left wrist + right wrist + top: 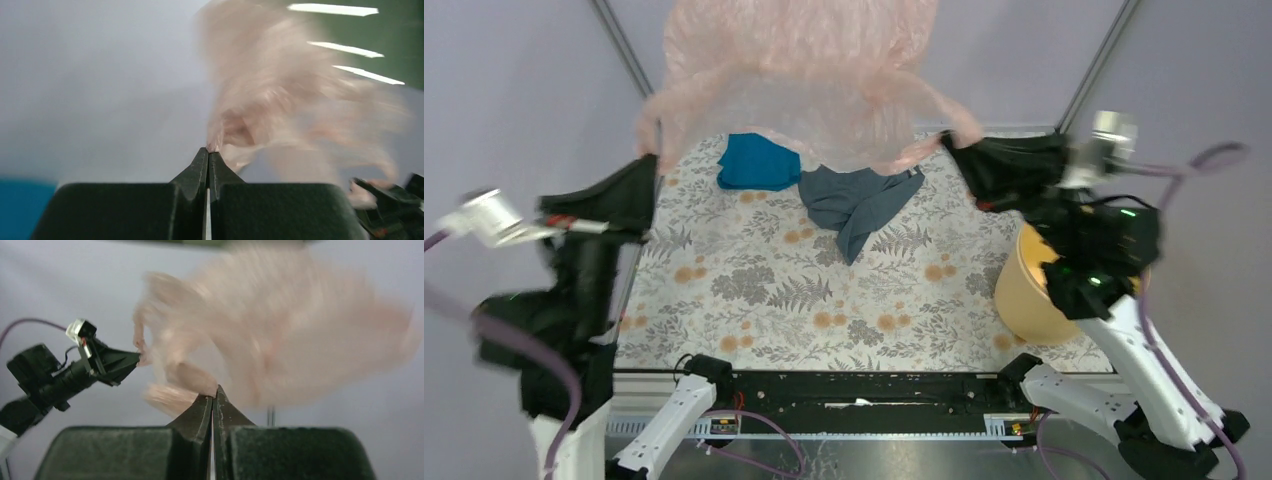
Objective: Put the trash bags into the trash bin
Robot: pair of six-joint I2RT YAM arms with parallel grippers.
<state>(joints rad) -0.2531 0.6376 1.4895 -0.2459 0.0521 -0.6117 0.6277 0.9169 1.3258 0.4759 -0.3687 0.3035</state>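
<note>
The bag is hanging high over the desk's far edge, its long axis running left to right. The left jaws and right jaws are each clamping one end of it. The bin is standing at the desk's right edge.

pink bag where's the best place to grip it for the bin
Judging by its shape, take the thin edge at two opposite corners, coming in from left and right. The pink bag is filmy and wide, so edge pinches keep it spread; the left end effector and right end effector are shut on those corners.
</note>
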